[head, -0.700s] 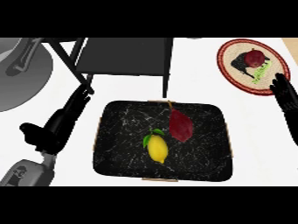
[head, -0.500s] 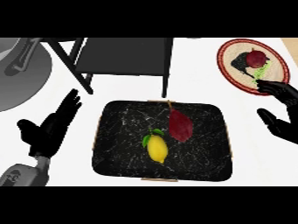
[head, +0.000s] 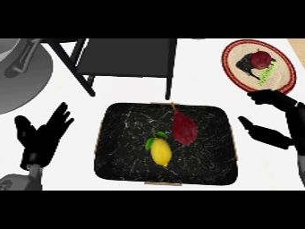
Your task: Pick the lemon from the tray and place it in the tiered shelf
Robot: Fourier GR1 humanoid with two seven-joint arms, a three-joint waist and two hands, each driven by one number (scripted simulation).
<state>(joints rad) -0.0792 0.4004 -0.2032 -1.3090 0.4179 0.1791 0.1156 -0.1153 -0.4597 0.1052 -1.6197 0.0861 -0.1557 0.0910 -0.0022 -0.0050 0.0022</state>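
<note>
A yellow lemon (head: pixel 160 152) with green leaves lies on the black marbled tray (head: pixel 121 165), a little left of its middle. Beside it lies a dark red, pointed fruit (head: pixel 184 127). The tiered shelf (head: pixel 125 58), dark with black legs, stands behind the tray at the top. My right hand (head: pixel 283 127) hovers just right of the tray, open, its fingers and thumb spread toward the tray. At the tray's left side my left hand (head: pixel 41 138) rests open with fingers up.
A round woven plate (head: pixel 283 78) with dark red and green food sits at the back right, just above my right hand. A grey pot with a lid (head: pixel 9 78) takes up the back left. Wood floor shows past the counter's right edge.
My right hand has moved in from the right edge toward the tray and spread its fingers. My left hand has drifted down and left a little. Lemon and tray stay put.
</note>
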